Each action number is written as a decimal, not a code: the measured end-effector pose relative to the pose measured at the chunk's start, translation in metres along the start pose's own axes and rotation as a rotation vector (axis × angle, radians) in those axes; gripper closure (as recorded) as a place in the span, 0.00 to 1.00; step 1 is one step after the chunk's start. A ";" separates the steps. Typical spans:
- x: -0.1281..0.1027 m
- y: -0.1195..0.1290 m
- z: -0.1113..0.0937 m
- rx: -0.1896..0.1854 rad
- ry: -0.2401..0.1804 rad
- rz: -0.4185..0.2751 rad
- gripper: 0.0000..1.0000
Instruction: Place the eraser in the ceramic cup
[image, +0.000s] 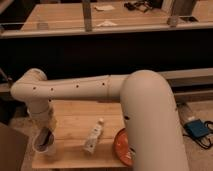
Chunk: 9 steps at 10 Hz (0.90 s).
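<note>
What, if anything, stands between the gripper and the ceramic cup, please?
Nothing visible does. The gripper hangs right at the ceramic cup near the table's front corner. The white bottle and the orange bowl sit apart, off to the side.

Gripper (46, 135) indistinct over the ceramic cup (44, 149); orange bowl (120, 146) half behind the arm (150, 115).

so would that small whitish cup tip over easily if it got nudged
Probably tippy: the ceramic cup seems to narrow toward its base under a wide rim. The gripper sits right at its mouth, so a sideways bump could topple it. On the wooden table it might slide instead.
</note>
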 end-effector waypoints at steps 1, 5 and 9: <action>0.000 0.000 0.000 0.000 0.000 0.000 0.96; 0.001 -0.001 0.001 -0.006 0.001 -0.004 0.96; 0.002 -0.001 0.001 -0.010 0.000 -0.007 0.96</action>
